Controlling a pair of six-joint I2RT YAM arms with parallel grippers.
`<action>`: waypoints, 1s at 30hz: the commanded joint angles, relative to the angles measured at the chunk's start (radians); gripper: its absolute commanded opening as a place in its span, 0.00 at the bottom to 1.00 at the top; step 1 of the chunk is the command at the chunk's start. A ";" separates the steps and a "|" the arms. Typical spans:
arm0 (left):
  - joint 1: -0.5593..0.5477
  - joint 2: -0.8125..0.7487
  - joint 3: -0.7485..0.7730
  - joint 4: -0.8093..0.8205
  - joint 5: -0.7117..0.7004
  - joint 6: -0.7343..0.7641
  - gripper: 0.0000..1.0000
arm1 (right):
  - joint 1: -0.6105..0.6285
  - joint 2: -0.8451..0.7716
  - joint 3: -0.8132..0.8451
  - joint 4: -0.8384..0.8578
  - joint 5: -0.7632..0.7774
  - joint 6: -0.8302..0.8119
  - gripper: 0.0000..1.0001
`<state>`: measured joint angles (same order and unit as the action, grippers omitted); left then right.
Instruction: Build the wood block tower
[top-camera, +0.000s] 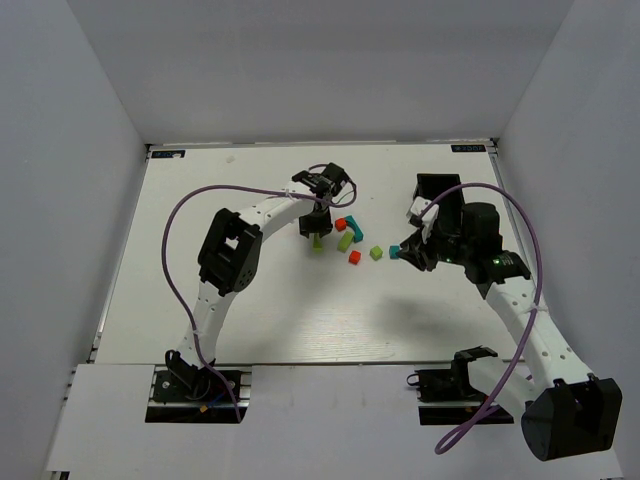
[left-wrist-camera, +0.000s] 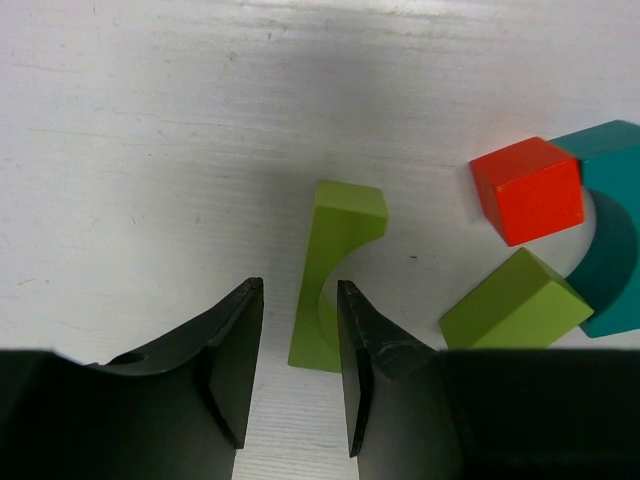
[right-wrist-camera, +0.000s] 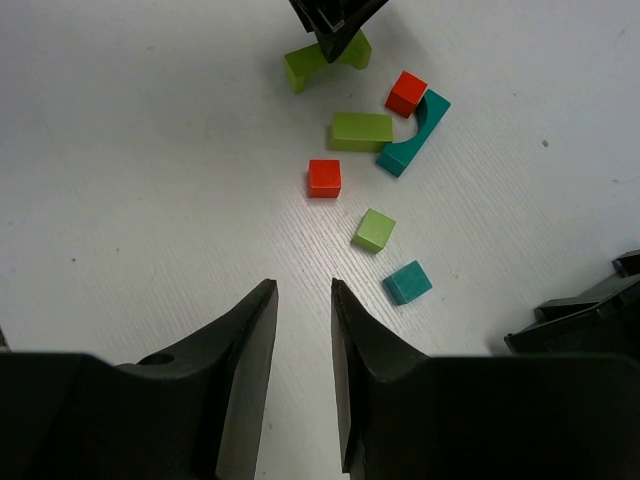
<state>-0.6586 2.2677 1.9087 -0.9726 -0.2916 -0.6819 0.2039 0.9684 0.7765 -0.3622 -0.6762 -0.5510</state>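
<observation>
So no tower stood yet. The wood blocks (top-camera: 355, 240) lay loose in one small scatter on the white table (top-camera: 250, 320), none stacked, between the two arms.

We saw the left gripper (left-wrist-camera: 300, 287) low over the table with its jaws spread. It straddled the near end of a lime-green arch block (left-wrist-camera: 335, 265). The arch lay flat and close to the finger on the right of the left wrist view, with a clear gap to the other finger, so it was not pinched. We could not tell whether it touched that nearer finger.

Off to the side in that view sat a red cube (left-wrist-camera: 527, 188), with a teal arch (left-wrist-camera: 612, 250) curving around it. A lime-green rectangular block (left-wrist-camera: 515, 300) lay at the teal arch's end, touching or just beside it.

The right gripper (right-wrist-camera: 303, 285) had its jaws a little apart with nothing between them, pointing at the scatter from the other side. The teal cube (right-wrist-camera: 408, 282) lay nearest it, just ahead and off to one side of the fingertips. Next came a lime-green cube (right-wrist-camera: 374, 229), then a second red cube (right-wrist-camera: 324, 178), each apart from the others. The remaining blocks lay farther off, by the left gripper.
</observation>
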 joint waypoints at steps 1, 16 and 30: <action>-0.004 -0.039 0.053 -0.004 -0.006 -0.008 0.47 | 0.000 -0.016 -0.006 0.026 0.000 -0.003 0.34; -0.032 -0.464 -0.248 0.182 0.155 0.372 0.72 | 0.019 0.136 0.052 0.058 0.131 -0.009 0.53; -0.009 -1.258 -1.001 0.609 0.054 0.558 1.00 | 0.198 0.670 0.539 -0.007 0.380 0.160 0.51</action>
<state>-0.6697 1.0302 0.9104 -0.4553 -0.2153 -0.1719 0.3813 1.5742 1.1965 -0.3489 -0.3717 -0.4652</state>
